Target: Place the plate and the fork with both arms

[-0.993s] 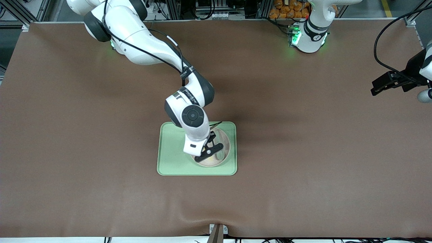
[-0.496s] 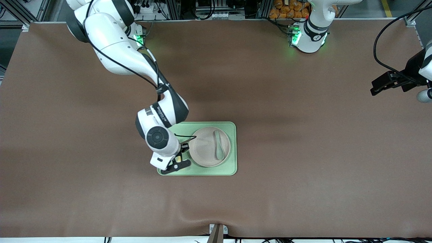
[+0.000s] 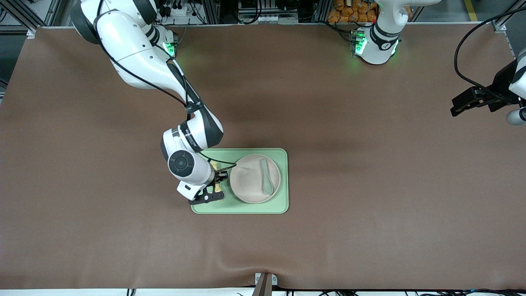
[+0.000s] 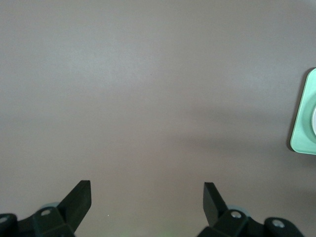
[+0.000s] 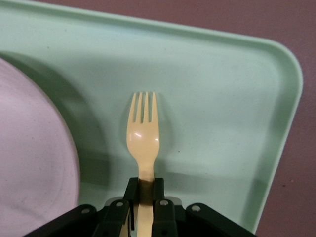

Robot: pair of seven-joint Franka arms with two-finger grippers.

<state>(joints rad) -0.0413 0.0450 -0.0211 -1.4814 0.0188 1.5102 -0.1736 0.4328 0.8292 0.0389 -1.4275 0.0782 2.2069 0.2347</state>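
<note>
Yellow fork point(image 5: 143, 143) pinched by my right gripper point(image 5: 144, 195) over the tray point(image 3: 213, 205) beside the plate point(image 3: 250, 185); left gripper point(image 4: 147, 197) waits wide

Pale-yellow fork point(image 5: 142, 138), light-green tray point(image 5: 217, 98)

plate point(image 3: 254, 179) on tray point(image 3: 279, 205), spoon point(image 3: 266, 177) in plate

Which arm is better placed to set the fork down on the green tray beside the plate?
Right. The right gripper is shut on the fork, just over the tray beside the plate. The left gripper waits open at the table's left-arm end.
</note>
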